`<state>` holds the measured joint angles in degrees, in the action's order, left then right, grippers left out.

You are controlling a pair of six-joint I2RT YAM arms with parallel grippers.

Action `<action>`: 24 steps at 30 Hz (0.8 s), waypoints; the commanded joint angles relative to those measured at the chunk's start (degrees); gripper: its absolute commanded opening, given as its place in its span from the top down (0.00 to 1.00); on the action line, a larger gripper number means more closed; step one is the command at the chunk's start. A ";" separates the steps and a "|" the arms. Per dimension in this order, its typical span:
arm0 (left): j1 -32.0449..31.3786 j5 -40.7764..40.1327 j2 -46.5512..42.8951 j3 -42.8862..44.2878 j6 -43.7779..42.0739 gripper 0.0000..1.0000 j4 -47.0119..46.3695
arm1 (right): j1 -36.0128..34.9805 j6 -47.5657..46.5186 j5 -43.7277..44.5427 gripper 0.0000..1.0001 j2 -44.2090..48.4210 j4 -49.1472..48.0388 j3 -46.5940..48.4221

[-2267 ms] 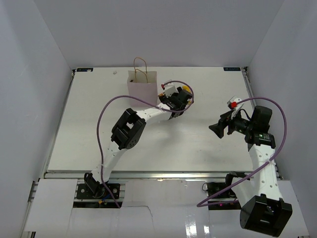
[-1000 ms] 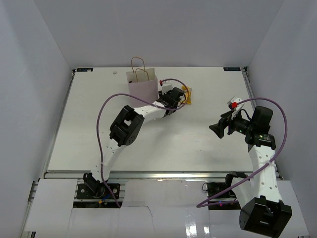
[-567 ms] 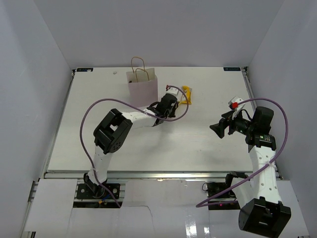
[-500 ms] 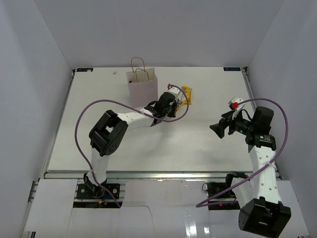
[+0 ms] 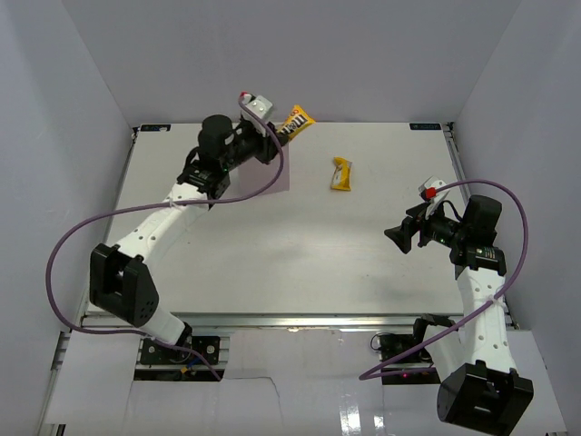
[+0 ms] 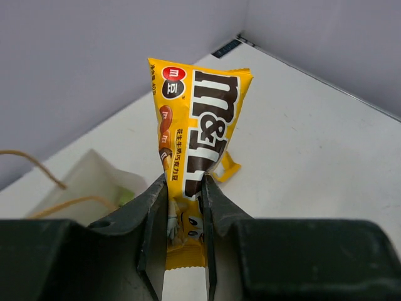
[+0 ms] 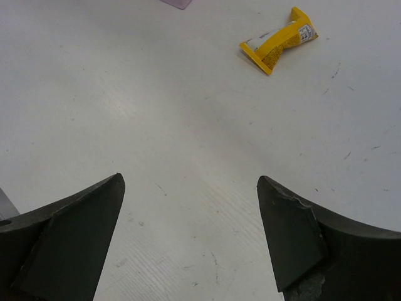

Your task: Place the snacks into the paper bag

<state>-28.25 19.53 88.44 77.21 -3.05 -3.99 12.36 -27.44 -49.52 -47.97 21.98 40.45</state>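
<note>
My left gripper is raised and shut on the lower end of a yellow M&M's snack packet, which sticks up between the fingers. In the left wrist view the pale pink paper bag stands open below and to the left, with something green inside. My left arm hides most of the bag in the top view. A second yellow snack lies on the table right of the bag. My right gripper hovers open at the right, holding nothing.
White table walled by grey panels on three sides. The bag's tan loop handles stand up at its mouth. A purple cable loops from my left arm over the left of the table.
My left gripper closed on the yellow M&M's packet beside the bag and lifted it up and left, to above the bag. The other yellow snack stayed on the table. The right arm held still.
</note>
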 commanded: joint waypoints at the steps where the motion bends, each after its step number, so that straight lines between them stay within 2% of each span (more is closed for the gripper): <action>1: 5.72 9.98 -2.84 1.71 -2.92 0.71 -2.85 | 0.30 -0.33 -1.11 0.08 0.59 -1.15 -0.28; 9: 18.65 19.14 1.02 6.54 -5.21 0.72 -4.97 | 0.21 -0.33 -1.81 0.08 0.59 -1.06 -0.37; 13: 21.82 22.83 4.27 9.53 -6.88 0.71 -5.06 | 0.21 -0.33 -2.25 0.08 0.59 -1.15 -0.37; 18: 23.42 29.58 8.58 12.00 -9.43 0.70 -5.15 | 0.12 -0.33 -2.34 0.08 0.42 -1.15 -0.37; 24: 23.42 33.12 12.10 11.56 -10.66 0.68 -6.47 | 0.21 -0.33 -2.34 0.08 0.24 -1.15 -0.37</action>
<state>-4.75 47.72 100.75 87.11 -11.86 -8.21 12.36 -27.46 -50.35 -47.99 21.98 40.38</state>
